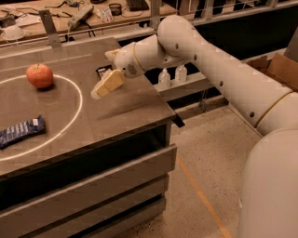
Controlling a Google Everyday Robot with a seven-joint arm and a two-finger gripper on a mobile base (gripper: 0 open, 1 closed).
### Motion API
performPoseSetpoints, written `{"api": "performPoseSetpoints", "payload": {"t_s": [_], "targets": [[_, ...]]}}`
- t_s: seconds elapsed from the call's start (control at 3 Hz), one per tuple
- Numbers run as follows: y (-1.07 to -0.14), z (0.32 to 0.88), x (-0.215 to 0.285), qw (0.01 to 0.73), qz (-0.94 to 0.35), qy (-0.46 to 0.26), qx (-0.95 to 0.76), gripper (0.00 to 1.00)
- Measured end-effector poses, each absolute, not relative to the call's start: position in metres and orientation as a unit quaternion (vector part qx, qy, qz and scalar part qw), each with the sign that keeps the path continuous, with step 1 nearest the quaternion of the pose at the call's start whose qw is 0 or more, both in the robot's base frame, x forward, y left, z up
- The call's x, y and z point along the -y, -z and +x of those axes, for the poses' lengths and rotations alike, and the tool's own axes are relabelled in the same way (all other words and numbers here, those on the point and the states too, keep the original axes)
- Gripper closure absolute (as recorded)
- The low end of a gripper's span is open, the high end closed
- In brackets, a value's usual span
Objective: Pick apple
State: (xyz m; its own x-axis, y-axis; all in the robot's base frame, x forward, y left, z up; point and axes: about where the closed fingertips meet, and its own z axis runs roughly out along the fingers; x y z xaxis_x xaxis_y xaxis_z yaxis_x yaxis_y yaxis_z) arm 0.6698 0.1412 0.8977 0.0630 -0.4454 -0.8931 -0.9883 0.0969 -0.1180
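Note:
The apple (39, 76) is red-orange with a paler patch on top. It sits at the far left of the dark table (116, 111), inside a white circle line. My gripper (103, 86) hangs over the table's middle, to the right of the apple and about a hand's width or more away from it. Its pale fingers point down and left toward the tabletop. It holds nothing that I can see.
A blue snack packet (21, 130) lies at the table's left front. A small dark packet (102, 70) lies behind the gripper, partly hidden. A cluttered bench (84, 14) runs behind. Two bottles (172, 76) stand on a low shelf to the right. A cardboard box (274, 69) sits at far right.

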Motion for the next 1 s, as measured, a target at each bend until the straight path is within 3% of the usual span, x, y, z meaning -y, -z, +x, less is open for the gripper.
{"api": "performPoseSetpoints", "payload": {"t_s": [0.33,1.0], "targets": [[-0.896,0.663,-0.147,0.429,-0.586,-0.324,-0.606,0.0],[-0.888,0.678,-0.215,0.44,-0.593,-0.347,-0.578,0.0]]}}
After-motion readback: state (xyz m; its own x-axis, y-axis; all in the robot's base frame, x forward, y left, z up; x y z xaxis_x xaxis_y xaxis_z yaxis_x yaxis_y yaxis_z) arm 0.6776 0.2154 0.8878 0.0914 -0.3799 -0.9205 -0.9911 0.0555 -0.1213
